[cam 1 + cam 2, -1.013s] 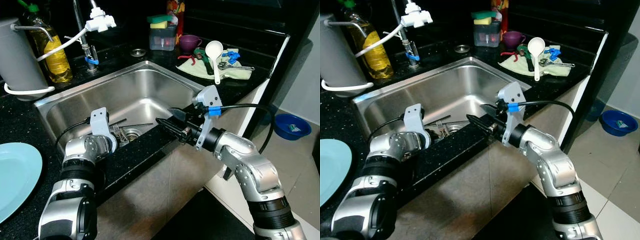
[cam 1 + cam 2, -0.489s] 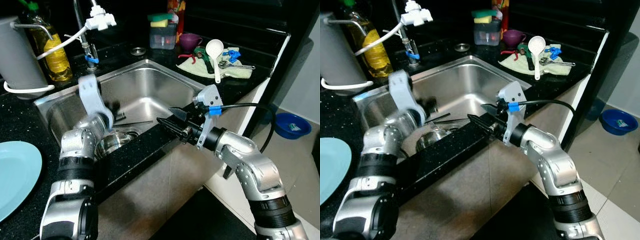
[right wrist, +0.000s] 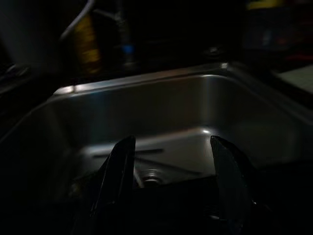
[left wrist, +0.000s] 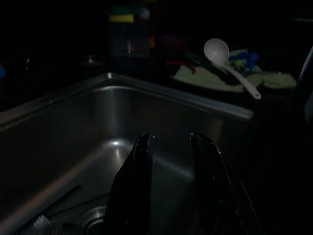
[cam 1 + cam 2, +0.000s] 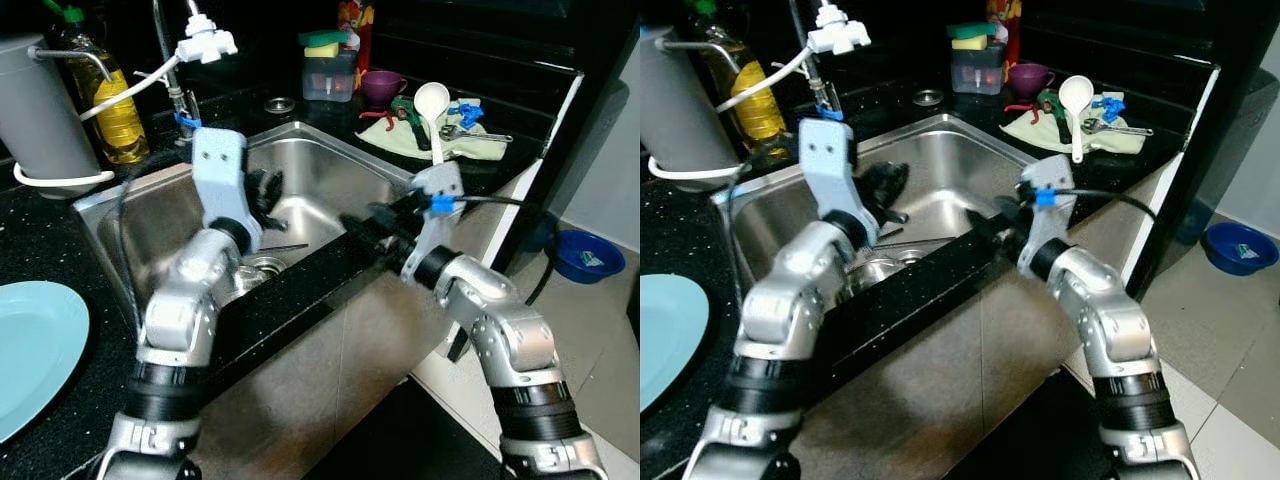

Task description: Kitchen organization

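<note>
My left gripper (image 5: 262,192) hangs open above the middle of the steel sink (image 5: 330,160), holding nothing; in the left wrist view its fingers (image 4: 139,186) point toward the sink's far right corner. My right gripper (image 5: 363,224) is open and empty over the black front rim of the sink, and in the right wrist view it (image 3: 172,142) looks across the basin at the drain (image 3: 150,175). A fork and thin utensils (image 5: 262,250) lie beside the drain. A white ladle (image 5: 432,100) rests on a green cloth (image 5: 395,140) on the right counter.
A light-blue plate (image 5: 35,345) sits on the left counter. An oil bottle (image 5: 105,100), a grey cylinder (image 5: 35,110) and the faucet (image 5: 200,45) stand behind the sink. A sponge box (image 5: 325,65) and purple cup (image 5: 378,85) are at the back. On the floor lies a blue bowl (image 5: 585,252).
My left arm has risen from low at the sink's front left and swung over the basin. The right gripper has shifted slightly up and toward the back right.
</note>
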Motion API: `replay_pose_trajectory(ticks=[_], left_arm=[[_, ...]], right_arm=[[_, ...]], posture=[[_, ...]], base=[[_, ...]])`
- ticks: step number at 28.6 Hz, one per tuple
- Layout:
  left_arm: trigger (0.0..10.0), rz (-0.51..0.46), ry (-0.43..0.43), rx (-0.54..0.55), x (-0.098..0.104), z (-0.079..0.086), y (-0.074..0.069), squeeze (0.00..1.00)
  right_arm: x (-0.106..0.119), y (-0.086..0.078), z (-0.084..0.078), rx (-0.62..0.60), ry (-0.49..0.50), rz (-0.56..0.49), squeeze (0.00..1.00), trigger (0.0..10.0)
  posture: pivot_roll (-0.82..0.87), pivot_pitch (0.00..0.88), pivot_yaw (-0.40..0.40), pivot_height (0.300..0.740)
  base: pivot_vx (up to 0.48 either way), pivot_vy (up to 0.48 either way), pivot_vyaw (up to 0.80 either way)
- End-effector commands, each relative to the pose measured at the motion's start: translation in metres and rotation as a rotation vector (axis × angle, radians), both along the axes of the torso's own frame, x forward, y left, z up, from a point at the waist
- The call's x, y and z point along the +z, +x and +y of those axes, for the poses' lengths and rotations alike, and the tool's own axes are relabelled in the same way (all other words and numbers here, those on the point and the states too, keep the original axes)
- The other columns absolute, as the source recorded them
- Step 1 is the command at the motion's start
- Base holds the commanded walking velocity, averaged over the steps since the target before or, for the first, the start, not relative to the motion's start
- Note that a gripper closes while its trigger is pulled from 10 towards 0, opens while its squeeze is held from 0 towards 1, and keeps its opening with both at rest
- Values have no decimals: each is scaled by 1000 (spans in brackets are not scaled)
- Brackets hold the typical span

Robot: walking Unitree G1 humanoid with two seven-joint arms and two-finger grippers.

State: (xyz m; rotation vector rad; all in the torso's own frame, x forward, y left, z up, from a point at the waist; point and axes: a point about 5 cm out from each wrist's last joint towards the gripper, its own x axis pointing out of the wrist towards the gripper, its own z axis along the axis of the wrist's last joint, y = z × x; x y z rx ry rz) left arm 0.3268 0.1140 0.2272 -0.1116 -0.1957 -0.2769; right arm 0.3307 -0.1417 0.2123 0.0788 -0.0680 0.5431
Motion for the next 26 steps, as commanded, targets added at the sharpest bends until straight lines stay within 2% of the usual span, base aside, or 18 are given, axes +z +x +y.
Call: replay_pose_trajectory(ticks=[1, 14, 20, 23, 24, 26], left_arm=[[10000, 0, 21, 11, -4, 4, -5, 0], [10000, 22, 41, 19, -14, 7, -15, 0], [10000, 65, 44, 23, -28, 11, -19, 0], [10000, 110, 83, 49, -47, 21, -23, 0], [10000, 110, 83, 49, -47, 21, -23, 0], [10000, 160, 99, 73, -65, 32, -27, 0]], right_arm=[[0, 2, -1, -17, 14, -2, 0, 10000], [-5, 9, -14, -116, 33, 4, 0, 10000], [-17, 9, -25, -186, 1, 27, 0, 10000], [-40, 7, -40, -256, -44, 79, 0, 10000], [-40, 7, -40, -256, -44, 79, 0, 10000], [-54, 2, -48, -283, -79, 110, 0, 10000]], posture=[[-18, 0, -5, 740], [-14, 0, -6, 740], [-19, 0, -6, 740], [-19, 0, -6, 740], [-19, 0, -6, 740], [-23, 0, -5, 740]], base=[[-428, 0, 0], [-428, 0, 0], [-295, 0, 0], [0, 0, 0], [0, 0, 0], [0, 0, 0]])
